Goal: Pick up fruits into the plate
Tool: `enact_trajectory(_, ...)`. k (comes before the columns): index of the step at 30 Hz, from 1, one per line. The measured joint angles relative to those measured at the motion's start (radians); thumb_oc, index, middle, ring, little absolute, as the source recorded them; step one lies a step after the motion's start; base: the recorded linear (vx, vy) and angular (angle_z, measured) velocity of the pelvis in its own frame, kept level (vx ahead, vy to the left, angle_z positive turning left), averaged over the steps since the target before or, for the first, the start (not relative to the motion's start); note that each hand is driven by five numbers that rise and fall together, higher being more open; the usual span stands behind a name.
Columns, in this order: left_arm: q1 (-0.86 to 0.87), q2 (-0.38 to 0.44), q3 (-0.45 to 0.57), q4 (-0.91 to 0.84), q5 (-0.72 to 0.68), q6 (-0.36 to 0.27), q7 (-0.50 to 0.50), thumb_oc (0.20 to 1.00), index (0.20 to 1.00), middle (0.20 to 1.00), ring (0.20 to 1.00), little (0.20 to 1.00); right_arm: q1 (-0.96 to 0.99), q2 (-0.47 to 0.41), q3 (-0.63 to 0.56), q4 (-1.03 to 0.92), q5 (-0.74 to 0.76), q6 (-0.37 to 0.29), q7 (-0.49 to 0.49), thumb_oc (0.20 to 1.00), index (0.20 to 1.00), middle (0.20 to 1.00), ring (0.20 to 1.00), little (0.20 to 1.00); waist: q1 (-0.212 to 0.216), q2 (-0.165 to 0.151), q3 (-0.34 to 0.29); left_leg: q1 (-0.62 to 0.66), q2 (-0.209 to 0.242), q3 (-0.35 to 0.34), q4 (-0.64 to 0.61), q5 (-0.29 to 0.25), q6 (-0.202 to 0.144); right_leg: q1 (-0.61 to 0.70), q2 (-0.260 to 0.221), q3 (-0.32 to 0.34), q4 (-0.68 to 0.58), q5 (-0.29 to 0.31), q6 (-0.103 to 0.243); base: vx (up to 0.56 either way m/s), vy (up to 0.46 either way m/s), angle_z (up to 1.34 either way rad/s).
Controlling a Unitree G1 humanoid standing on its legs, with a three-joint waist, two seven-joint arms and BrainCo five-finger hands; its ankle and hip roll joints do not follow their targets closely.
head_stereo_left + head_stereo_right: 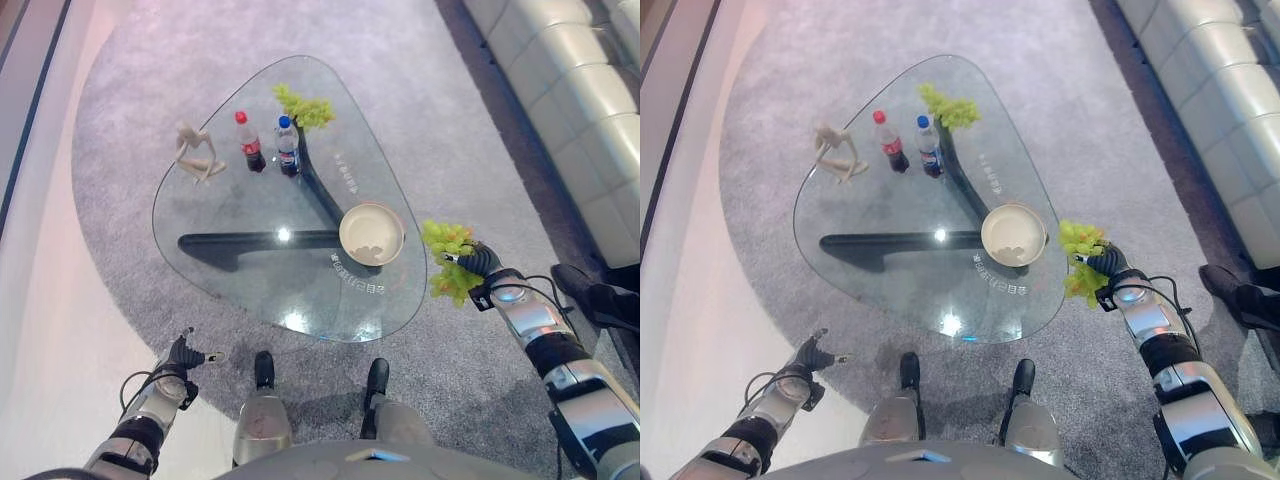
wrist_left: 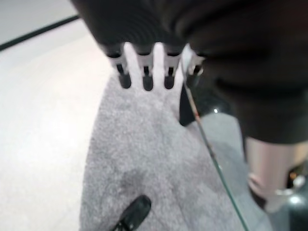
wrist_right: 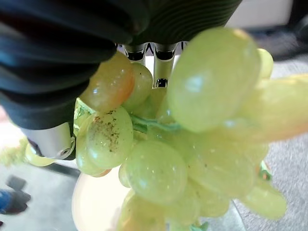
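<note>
While the left hand hangs low off the near-left edge of the glass surface, over the grey carpet where it meets the pale floor, its fingers are straight and apart, holding nothing. Plenty of open carpet between that hand and the surface's rim. On the surface, far-left: a beige figurine, standing right at the edge. Just right of it, a red-capped dark bottle and a blue-capped bottle side by side, close but apart. Behind the blue one, a green grape bunch sits near the far rim. The middle of the glass is bare, the dark base showing through it. Toward the near-right, a cream plate lies inside the rim, with a narrow margin of glass on its right side; contents can't be made out. Past the right edge, off the surface and over carpet, the right hand has its fingers clamped on a second green grape bunch, held in the air just beside the rim, near the plate but not over it. Right wrist view shows the grapes packed against the palm, with the plate's pale rim below them. Far right: a white sofa along the carpet edge, a strip of open carpet between it and the surface.
</note>
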Motion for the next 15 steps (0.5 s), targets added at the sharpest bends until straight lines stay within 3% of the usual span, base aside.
enact_trajectory(7,-0.067,0.003,-0.005,0.022,-0.012,-0.042,0.029,1.0,1.0,1.0,1.0,1.0,-0.111,-0.008,0.027,0.107,-0.05,-0.039,-0.032,0.2,0.2,0.2,0.2,0.2,0.033,0.017,0.112,-0.086,-0.004,-0.042,0.033,0.005,0.001,-0.043,-0.004,-0.032,0.001,0.002,-0.002,-0.05,-0.001,0.15)
enact_trajectory(10,-0.105,0.004,-0.005,0.025,-0.032,-0.06,0.049,1.0,1.0,1.0,1.0,1.0,-0.2,-0.036,0.029,0.147,-0.049,-0.042,-0.067,0.2,0.2,0.2,0.2,0.2,0.042,0.037,0.203,-0.123,-0.003,-0.062,0.066,0.005,0.001,-0.052,-0.004,-0.053,0.007,0.005,-0.007,-0.03,-0.036,0.18)
enact_trajectory(15,-0.113,0.003,-0.032,0.031,-0.037,-0.094,0.08,1.0,1.0,1.0,1.0,1.0,-0.298,-0.054,0.029,0.183,-0.047,-0.042,-0.155,0.2,0.2,0.2,0.2,0.2,0.072,0.047,0.229,-0.213,-0.007,-0.076,0.093,0.005,0.001,-0.139,-0.012,-0.063,0.046,0.005,-0.008,0.0,-0.007,0.07)
